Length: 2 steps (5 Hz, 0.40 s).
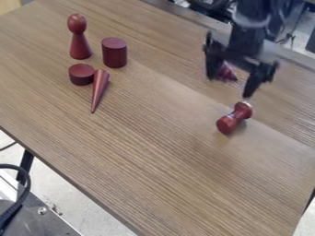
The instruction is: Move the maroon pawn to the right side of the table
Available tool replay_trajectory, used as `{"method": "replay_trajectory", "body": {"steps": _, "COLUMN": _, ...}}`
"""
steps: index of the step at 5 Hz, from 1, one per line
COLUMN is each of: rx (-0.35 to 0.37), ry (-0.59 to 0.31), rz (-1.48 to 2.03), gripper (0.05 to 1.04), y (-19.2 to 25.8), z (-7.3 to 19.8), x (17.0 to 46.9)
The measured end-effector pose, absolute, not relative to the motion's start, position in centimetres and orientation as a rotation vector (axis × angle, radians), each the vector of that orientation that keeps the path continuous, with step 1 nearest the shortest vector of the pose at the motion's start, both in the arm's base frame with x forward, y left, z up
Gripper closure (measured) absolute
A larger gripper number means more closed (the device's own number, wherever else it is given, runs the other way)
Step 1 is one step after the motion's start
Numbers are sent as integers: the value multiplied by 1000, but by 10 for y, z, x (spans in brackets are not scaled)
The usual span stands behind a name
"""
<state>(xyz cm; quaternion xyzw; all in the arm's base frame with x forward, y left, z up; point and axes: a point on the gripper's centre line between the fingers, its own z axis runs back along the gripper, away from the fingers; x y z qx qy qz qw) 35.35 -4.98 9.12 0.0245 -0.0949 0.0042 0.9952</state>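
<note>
Pawn (77,39) is stood upright at the upper left of the counter (166,152), near the cylinder (114,52), with the disc (81,74) and the long cone (100,87) in front. Hand (230,86) is held over the right part, well apart from the pawn. Fingers are spread wide, nothing seen gripped. One finger is lined up over the far end of the spool (234,118), which is lying on its side; contact can't be told. Short cone (227,73) is partly hidden by the hand.

Main risk: wrong pick. Spool is pawn-like, same maroon, close to the hand, and already on the right. If it is the one meant, little is left to do; the upright piece is judged the better fit.

Other risks: spool or short cone could be clipped and rolled if the hand is swung across low. At the pawn, the cylinder could be knocked by a wide-open finger. Round head could be squeezed out if gripped too high; narrow neck looks safer. Pawn could be tipped if set down off vertical, or by the spool if released too close.
</note>
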Motion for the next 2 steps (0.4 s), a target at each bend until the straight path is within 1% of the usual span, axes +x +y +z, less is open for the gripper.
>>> {"method": "replay_trajectory", "body": {"steps": 1, "rx": 46, "ry": -200, "rz": 66, "gripper": 85, "y": -48, "z": 103, "x": 348}}
{"method": "replay_trajectory", "body": {"steps": 2, "rx": 28, "ry": -179, "rz": 97, "gripper": 85, "y": -45, "z": 100, "x": 343}}
